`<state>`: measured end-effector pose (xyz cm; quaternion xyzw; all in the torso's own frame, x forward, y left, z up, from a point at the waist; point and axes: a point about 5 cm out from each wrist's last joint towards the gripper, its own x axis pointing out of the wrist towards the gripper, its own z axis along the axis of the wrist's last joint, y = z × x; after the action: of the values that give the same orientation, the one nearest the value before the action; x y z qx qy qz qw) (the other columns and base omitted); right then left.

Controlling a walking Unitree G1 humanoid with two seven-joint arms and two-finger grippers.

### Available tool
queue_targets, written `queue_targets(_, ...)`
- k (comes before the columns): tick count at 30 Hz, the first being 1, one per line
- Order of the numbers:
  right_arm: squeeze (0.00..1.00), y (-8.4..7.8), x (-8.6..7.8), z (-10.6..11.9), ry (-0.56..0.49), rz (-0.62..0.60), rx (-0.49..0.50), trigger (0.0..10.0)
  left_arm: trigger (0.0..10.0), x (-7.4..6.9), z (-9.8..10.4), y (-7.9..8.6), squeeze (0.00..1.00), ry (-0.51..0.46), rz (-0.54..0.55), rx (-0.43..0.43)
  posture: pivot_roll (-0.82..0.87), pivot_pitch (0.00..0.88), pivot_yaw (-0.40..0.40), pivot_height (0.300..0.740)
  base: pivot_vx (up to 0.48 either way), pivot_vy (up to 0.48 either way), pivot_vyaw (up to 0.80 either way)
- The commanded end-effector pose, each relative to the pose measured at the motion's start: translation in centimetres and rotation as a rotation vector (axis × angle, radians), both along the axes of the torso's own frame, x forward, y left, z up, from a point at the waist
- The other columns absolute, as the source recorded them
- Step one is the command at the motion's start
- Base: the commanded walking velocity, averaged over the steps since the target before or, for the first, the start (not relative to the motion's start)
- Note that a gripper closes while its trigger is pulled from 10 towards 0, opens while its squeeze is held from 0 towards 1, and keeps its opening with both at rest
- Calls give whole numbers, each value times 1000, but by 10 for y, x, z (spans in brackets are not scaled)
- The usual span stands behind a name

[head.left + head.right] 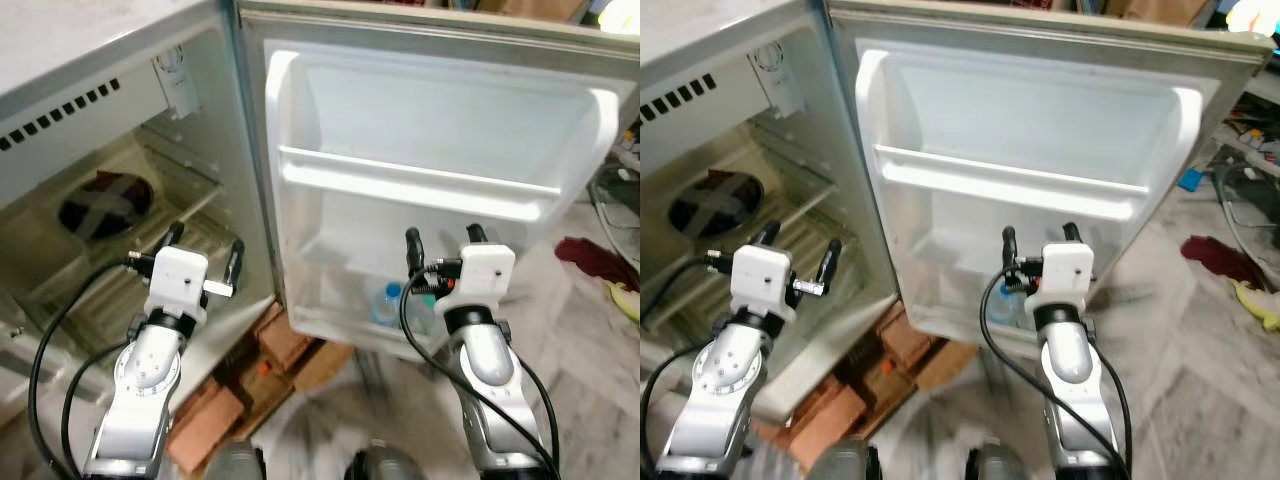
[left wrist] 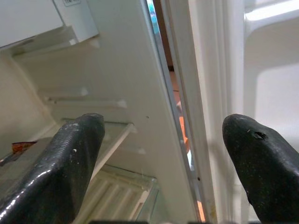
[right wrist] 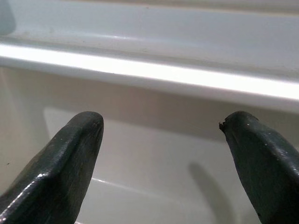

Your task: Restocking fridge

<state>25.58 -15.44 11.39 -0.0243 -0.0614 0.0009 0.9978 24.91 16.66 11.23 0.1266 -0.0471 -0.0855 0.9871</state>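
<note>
fridge: open, takes up the left side of the head views. Inside you can see a vent strip up top and shelves lower down.
dark round thing: sits on a shelf at mid-left of the frame, dark with a lighter cross over it. Can't tell what it actually is.
fridge door: swung wide open, fills the centre and upper right. White inner liner faces the camera.
door rail: white bar running across the middle of the door; nothing visible on the shelf behind it.
bottom door bin: lower centre of the frame, just under the right gripper.
water bottles: clear with bluish caps, standing in the bottom door bin, partly hidden behind the right arm's cable. The exact count is hard to read.
left gripper: lower left, held up in front of the fridge's shelves near the hinge edge. Fingers spread wide apart, holding nothing.
right gripper: lower centre-right, raised in front of the door below the rail. Fingers also apart and empty; the wrist view shows just white liner between them.
cardboard boxes: brownish, on the floor at bottom centre below the door.
red cloth: on the floor at the right edge.
</note>
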Motion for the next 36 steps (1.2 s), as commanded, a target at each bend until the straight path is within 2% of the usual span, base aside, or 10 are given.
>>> queue_targets(1,0,-3,-4,0,9,-5,-6,10000,10000,-2,-2,-1,0,19,-11,11,-13,82,-19,740,0,0,0)
queue_targets(6,0,1,-7,0,13,16,-24,10000,10000,-6,-2,1,0,27,3,44,-17,93,-23,740,0,0,0)
queue_targets(11,0,-3,-8,2,2,16,-15,10000,10000,-7,-2,2,0,30,14,42,-12,98,-26,740,0,0,0)
queue_targets(16,0,-4,-4,-2,44,22,0,10000,10000,-8,-3,3,0,43,26,42,-12,99,-26,740,0,0,0)
queue_targets(21,0,-1,-5,-1,35,18,-59,10000,10000,-7,-1,3,0,42,20,48,-12,105,-25,740,-195,-277,0)
queue_targets(27,0,1,-4,-1,45,34,-9,10000,10000,-7,0,3,0,40,22,51,-11,105,-23,740,0,-341,0)
queue_targets(36,0,4,-2,-3,66,49,-9,10000,10000,-6,0,3,0,42,21,53,-9,105,-24,740,0,-354,0)
